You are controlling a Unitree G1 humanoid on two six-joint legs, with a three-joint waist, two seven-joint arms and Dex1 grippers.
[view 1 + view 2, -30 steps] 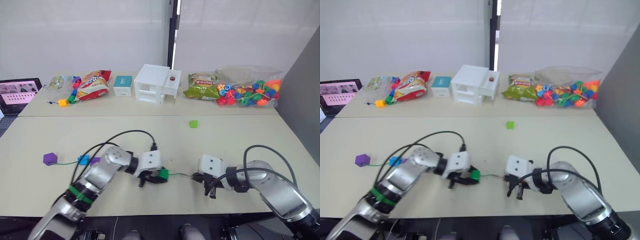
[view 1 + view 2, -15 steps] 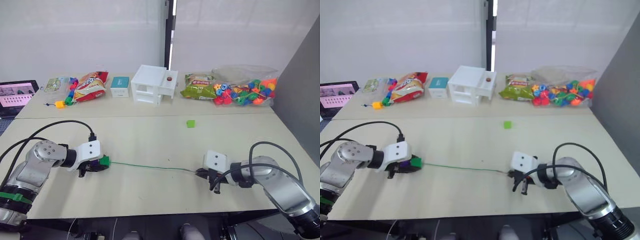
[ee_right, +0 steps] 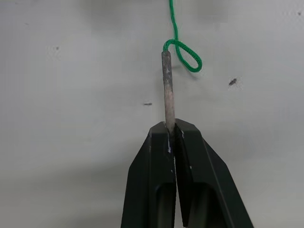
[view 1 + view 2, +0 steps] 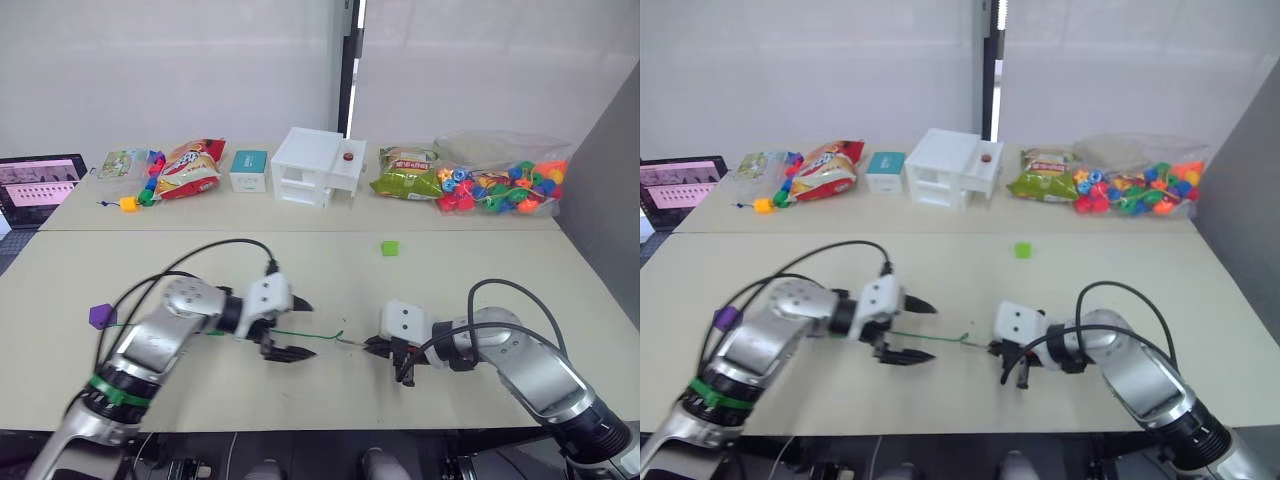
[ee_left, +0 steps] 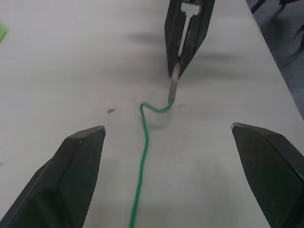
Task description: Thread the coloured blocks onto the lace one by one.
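**Lace tip pinned, ready for next block**

Right gripper [image 3: 170,130] clamped on grey tip of lace [image 3: 166,90], keeping it stiff for threading. Left gripper [image 4: 290,328] spread wide, empty, straddling the cord just beside. Light green block [image 4: 388,247] loose, well beyond both.

The lace [image 3: 182,52] looks like braided green cord, kinda rough, with a dull, scuffed grey tip [image 3: 166,90]. Gripper fingers [image 5: 78,175] are matt black plastic, finely textured. Table [image 5: 71,71] is smooth, matt beige, slightly speckled.
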